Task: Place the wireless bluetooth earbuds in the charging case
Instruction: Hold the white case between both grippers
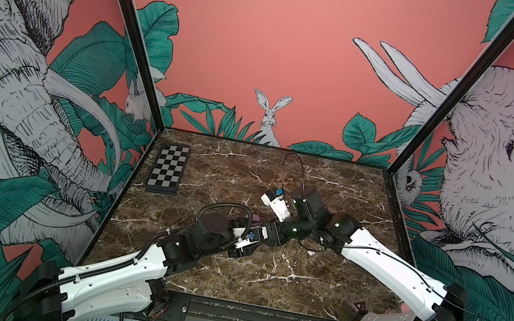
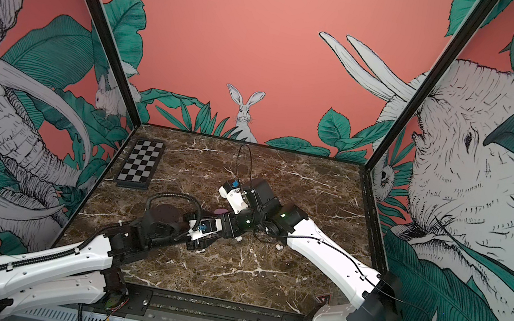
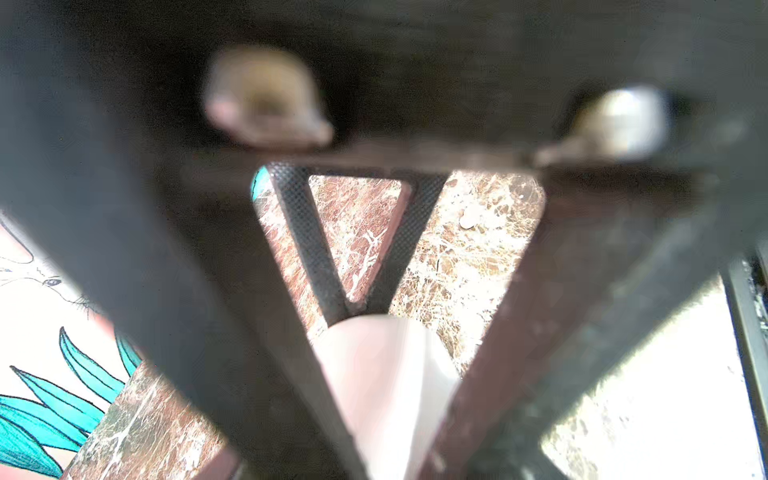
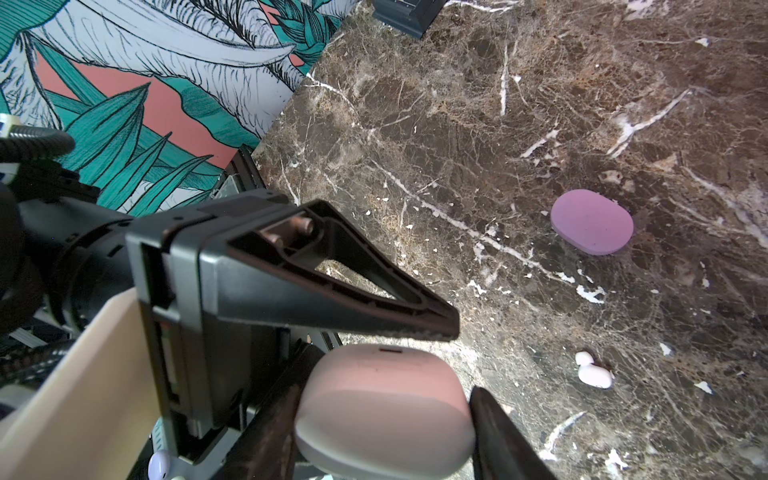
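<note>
Right gripper: The right gripper (image 4: 395, 374) is clamping the white charging case (image 4: 382, 407) between both fingers over the marble tabletop (image 4: 457, 124).
Left gripper: The left gripper (image 3: 390, 432) is straddling the same case with its jaws part-way open. The left wrist view is too blurred to tell whether its fingers are pressing the shell or only flanking it.
Earbuds: A white earbud (image 4: 592, 372) is lying loose on the marble near the held case. It is sitting outside the cases.
Purple case: The purple case (image 4: 592, 222) is resting shut on the marble, apart from both grippers.
Risk, slip: Two grippers are crowding one smooth, rounded shell. Any uneven squeeze is likely to be popping it out of the right fingers.
Risk, lid: The lid is looking closed. A left finger missing the seam is likely to be skating off the shell instead of lifting the lid.
Risk, scatter: A dropped case or a sweeping finger could be sending the loose white earbud rolling out of easy reach.
</note>
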